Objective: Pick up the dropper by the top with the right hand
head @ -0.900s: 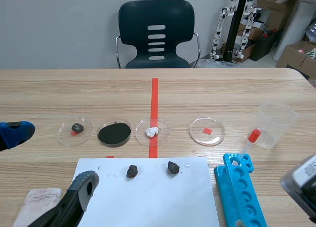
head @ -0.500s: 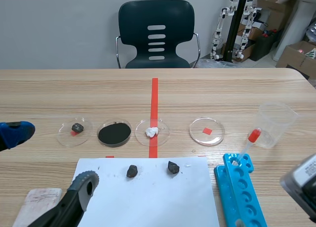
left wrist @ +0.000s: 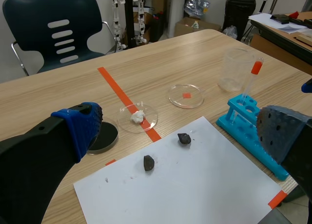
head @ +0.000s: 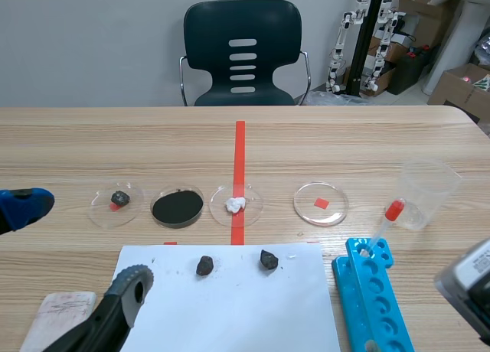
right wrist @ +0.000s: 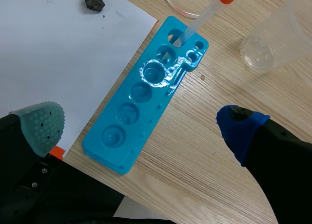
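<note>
1. I see the dropper (head: 383,226) standing tilted in a hole at the far end of the blue rack (head: 377,294), its red bulb leaning toward the clear cup (head: 429,190).
2. The cup sits on the counter (head: 344,149) just beyond the rack, apart from it.
3. My right gripper (right wrist: 140,124) is spread wide with nothing in it. It hangs over the near end of the rack, and the dropper is well ahead of it, untouched.
4. My left gripper (left wrist: 180,131) is wide too and holds nothing, poised by the left edge of the white paper (head: 230,310).
5. Two dark stones (head: 204,265) lie on the far part of the paper.
6. Beyond the paper there is a row of four shallow dishes (head: 321,203); one holds something black, one a white lump, one a dark lump and one a small red bit.
</note>
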Robot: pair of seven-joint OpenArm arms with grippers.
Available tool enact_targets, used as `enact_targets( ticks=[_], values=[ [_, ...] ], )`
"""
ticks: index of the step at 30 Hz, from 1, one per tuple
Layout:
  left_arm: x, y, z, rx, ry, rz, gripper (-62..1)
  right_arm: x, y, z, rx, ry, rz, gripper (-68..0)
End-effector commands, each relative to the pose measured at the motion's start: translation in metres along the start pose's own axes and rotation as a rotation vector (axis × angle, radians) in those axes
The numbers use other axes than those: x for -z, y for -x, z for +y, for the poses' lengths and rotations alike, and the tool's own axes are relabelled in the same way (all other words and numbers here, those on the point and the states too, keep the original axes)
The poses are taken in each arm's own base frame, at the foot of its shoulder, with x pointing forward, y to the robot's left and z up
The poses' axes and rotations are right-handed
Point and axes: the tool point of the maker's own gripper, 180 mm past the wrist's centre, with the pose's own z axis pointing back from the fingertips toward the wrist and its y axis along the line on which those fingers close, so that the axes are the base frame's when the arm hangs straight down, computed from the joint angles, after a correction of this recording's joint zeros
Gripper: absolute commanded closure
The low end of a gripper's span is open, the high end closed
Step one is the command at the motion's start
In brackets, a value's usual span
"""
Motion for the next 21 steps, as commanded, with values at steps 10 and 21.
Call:
enact_targets(
  ticks=[10,21],
  values=[
    [0.0,-0.005,-0.001,-0.008,-0.001,-0.02,-62.3,-0.003,-0.038,-0.009,0.006,0.05,-0.196,-67.9],
    [0.0,-0.005,-0.001,-0.008,-0.001,-0.02,-62.3,-0.006,-0.03,-0.003,0.035,0.135,-0.243,-67.9]
  ],
)
